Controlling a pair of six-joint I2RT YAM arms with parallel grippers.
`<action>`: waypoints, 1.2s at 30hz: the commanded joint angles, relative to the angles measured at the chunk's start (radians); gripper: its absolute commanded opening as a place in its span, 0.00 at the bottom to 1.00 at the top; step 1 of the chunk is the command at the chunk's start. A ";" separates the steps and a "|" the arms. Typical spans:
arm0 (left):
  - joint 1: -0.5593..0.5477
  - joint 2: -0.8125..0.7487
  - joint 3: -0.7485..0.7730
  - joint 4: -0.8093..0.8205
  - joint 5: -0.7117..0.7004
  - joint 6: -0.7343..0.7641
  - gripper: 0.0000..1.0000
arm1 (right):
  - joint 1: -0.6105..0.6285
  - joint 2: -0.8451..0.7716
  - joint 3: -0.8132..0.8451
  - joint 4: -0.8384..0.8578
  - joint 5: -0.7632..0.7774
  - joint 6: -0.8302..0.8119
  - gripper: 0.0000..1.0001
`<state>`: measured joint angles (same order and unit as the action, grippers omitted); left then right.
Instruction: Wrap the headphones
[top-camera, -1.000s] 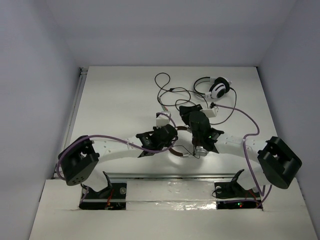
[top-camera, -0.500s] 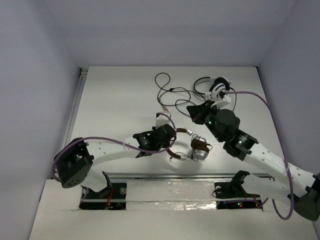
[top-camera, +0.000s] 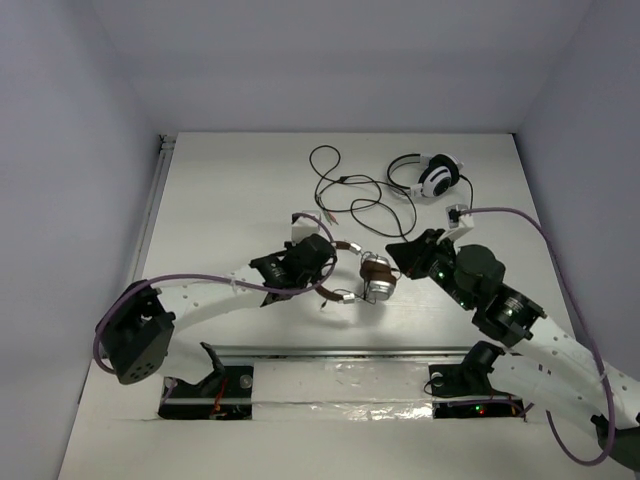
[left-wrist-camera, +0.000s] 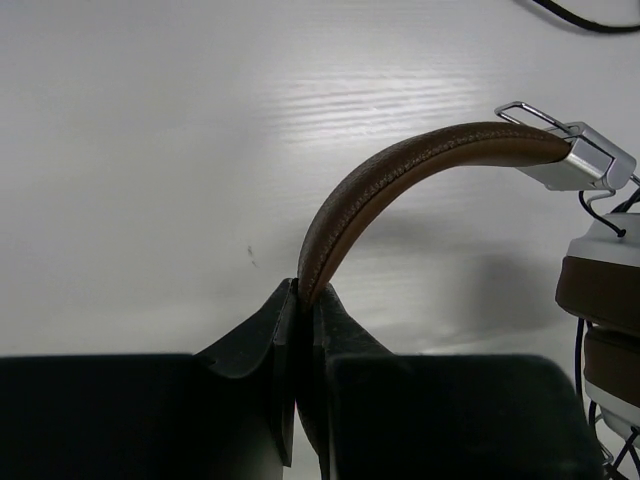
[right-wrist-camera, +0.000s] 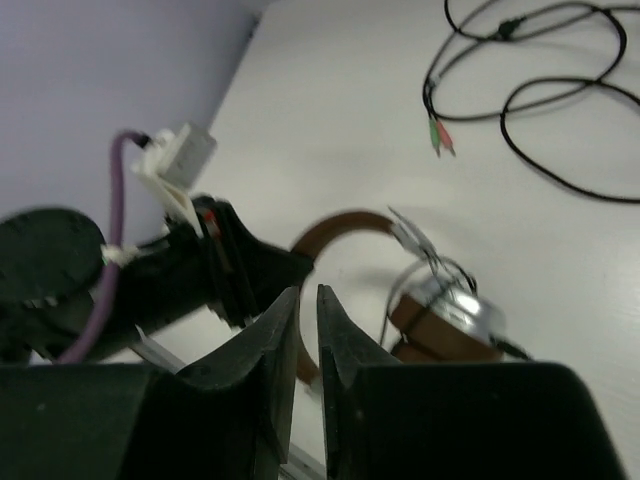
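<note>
The headphones (top-camera: 378, 280) have a brown headband, brown pads and silver cups, and they are near the table's front middle. My left gripper (top-camera: 323, 266) is shut on the headband (left-wrist-camera: 420, 160), which arches out of the jaws (left-wrist-camera: 305, 290) toward the silver slider and an ear cup (left-wrist-camera: 605, 290) at the right. Thin black wire shows around the cups (right-wrist-camera: 445, 300). My right gripper (top-camera: 392, 249) is just right of the cups and apart from them. Its jaws (right-wrist-camera: 308, 295) are nearly closed with nothing between them.
White-and-black headphones (top-camera: 432, 176) lie at the back right. A loose black cable (top-camera: 340, 186) with green and pink plugs (right-wrist-camera: 438, 135) loops on the table behind the brown headphones. A metal rail (top-camera: 340, 352) runs along the table's front edge.
My right gripper has lifted off the ear cups and its arm has swung back to the right. My left gripper has carried the headphones a little back and left.
</note>
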<state>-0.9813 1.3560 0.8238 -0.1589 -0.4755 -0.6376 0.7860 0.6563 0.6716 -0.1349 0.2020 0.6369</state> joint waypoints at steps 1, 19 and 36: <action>0.073 0.024 -0.015 0.093 -0.009 0.041 0.00 | -0.004 0.009 -0.033 -0.003 -0.045 -0.008 0.19; 0.263 0.324 0.043 0.266 0.003 0.144 0.19 | -0.004 -0.018 -0.095 0.023 -0.029 0.000 0.37; 0.263 -0.420 -0.106 0.165 0.073 0.036 0.84 | -0.004 -0.319 0.106 -0.135 0.250 -0.010 1.00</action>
<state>-0.7242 1.1046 0.7193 0.0311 -0.4465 -0.5617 0.7860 0.3958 0.7261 -0.2543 0.3180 0.6231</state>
